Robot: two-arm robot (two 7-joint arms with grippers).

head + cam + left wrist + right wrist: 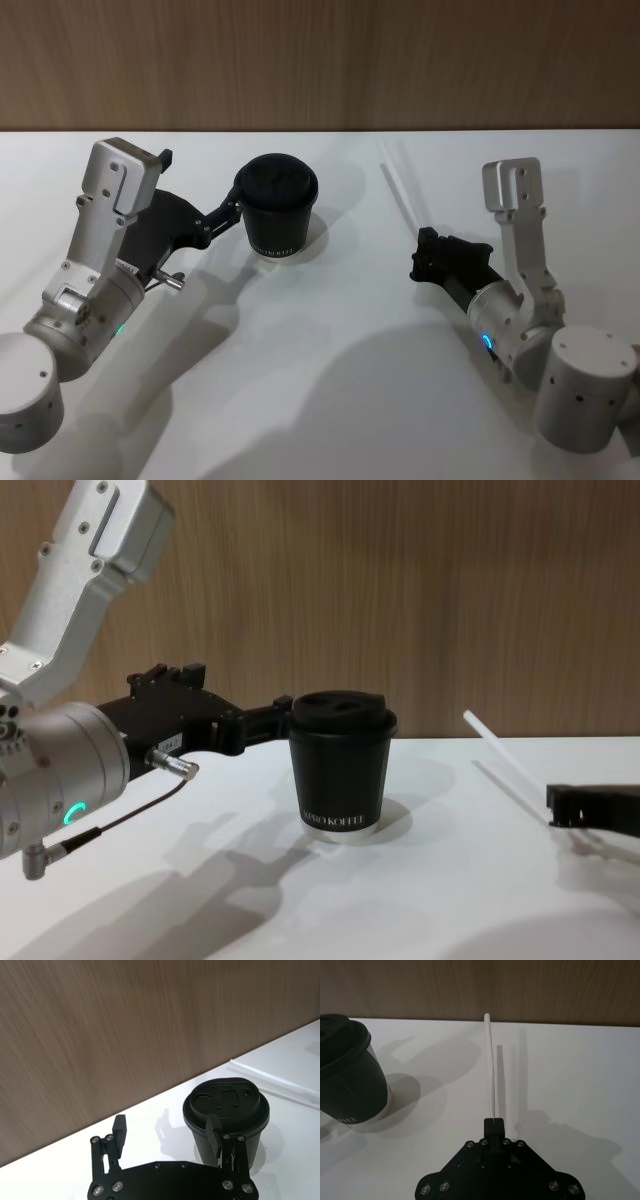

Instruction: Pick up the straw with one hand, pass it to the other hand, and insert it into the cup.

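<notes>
**Head view.** The right gripper, a slender black two-finger tool on the arm with the blue ring light, sits right of centre, low over the white tabletop. Its fingers are pressed together on one end of the thin, straight white drinking straw. The straw runs from the fingertips toward the upper middle of the frame and ends short of the brown wood-grain wall panel.

**Right wrist view.** The straw extends up the middle of the frame from the closed fingertips, with grey shadows just beside it on the table.

**Chest view.** On the right side, the straw slants up and to the left from the gripper, and its free end is raised clear of the table.

**Cup and left gripper.** The small black paper coffee cup with a black domed lid stands upright on the table, at upper centre-left of the head view and apart from the straw. In the chest view white lettering runs near its base. The left gripper, a black two-finger tool on the arm with the green ring light, reaches in from the left edge. Its fingers are spread wide and grasp nothing. In the left wrist view one finger lies along the cup's side wall at lower right; whether it touches cannot be told. The other finger stands free over the table at lower left.
</notes>
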